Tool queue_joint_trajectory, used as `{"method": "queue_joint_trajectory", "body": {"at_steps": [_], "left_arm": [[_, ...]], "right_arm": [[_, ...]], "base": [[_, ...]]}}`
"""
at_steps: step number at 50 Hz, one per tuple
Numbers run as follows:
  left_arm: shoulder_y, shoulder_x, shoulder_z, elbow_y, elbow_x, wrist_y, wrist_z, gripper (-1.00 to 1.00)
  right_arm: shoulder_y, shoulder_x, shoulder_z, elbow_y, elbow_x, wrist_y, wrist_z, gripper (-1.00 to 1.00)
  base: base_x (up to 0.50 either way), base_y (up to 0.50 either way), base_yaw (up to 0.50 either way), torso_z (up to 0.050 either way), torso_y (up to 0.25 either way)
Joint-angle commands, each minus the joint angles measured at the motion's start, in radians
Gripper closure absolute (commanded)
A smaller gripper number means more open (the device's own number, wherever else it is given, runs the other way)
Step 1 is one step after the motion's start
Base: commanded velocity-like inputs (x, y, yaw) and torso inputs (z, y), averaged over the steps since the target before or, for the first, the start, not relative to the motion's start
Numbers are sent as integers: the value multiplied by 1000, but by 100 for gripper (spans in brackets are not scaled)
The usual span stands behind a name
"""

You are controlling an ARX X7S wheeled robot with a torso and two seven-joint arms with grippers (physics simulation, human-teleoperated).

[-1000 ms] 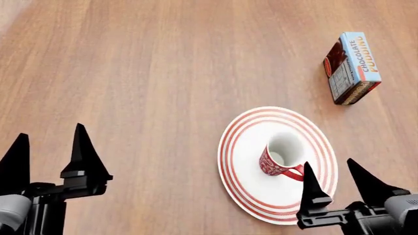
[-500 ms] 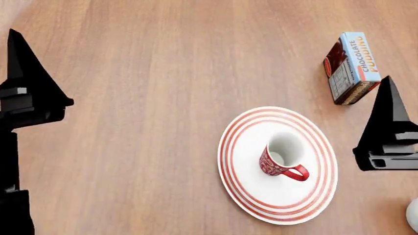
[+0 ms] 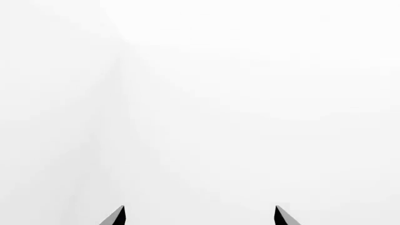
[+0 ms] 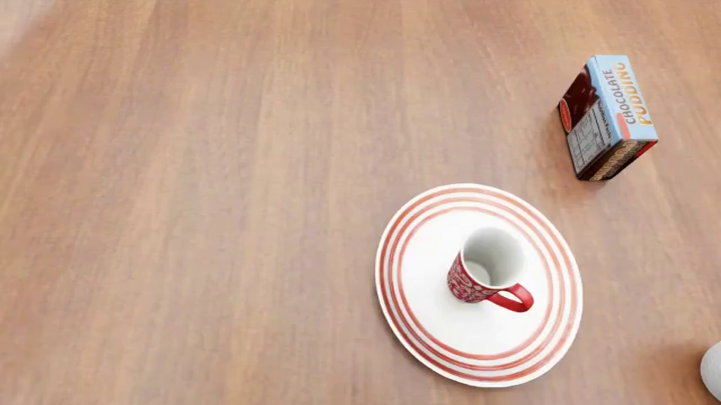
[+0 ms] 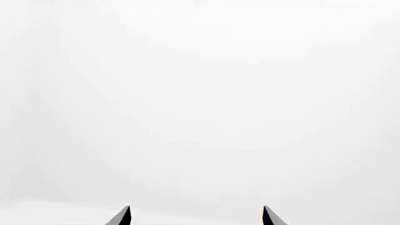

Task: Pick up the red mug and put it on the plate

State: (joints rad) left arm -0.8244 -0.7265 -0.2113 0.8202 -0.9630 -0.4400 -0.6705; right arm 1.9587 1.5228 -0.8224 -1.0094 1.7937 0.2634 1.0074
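Note:
The red mug [image 4: 487, 272] stands upright on the plate [image 4: 428, 329], right of the plate's middle, its handle toward the near right. The red-ringed white plate lies on the wooden table at the lower right of the head view. Neither arm shows in the head view. In the left wrist view my left gripper [image 3: 200, 216] is open, with only its two dark tips against a blank white background. My right gripper [image 5: 196, 216] is likewise open in the right wrist view, facing blank white. Nothing lies between either pair of tips.
A chocolate pudding box [image 4: 607, 116] stands on the wooden table [image 4: 225, 186] at the far right. A pale rounded object [image 4: 712, 371] is cut off at the lower right edge.
Both arms have risen out of the head view; half a second ago their grippers stood at its left and right edges. The mug and plate have not moved.

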Motion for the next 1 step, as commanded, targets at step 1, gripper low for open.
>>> {"method": "queue_joint_trajectory", "body": {"at_steps": [1], "left_arm": [[-115,-63,-96,4,-156,-24,-58,-100]], "right_arm": [[253,-96,221,1,315,264,61,-100]], "base": [[0,0,0,0,0]]}}
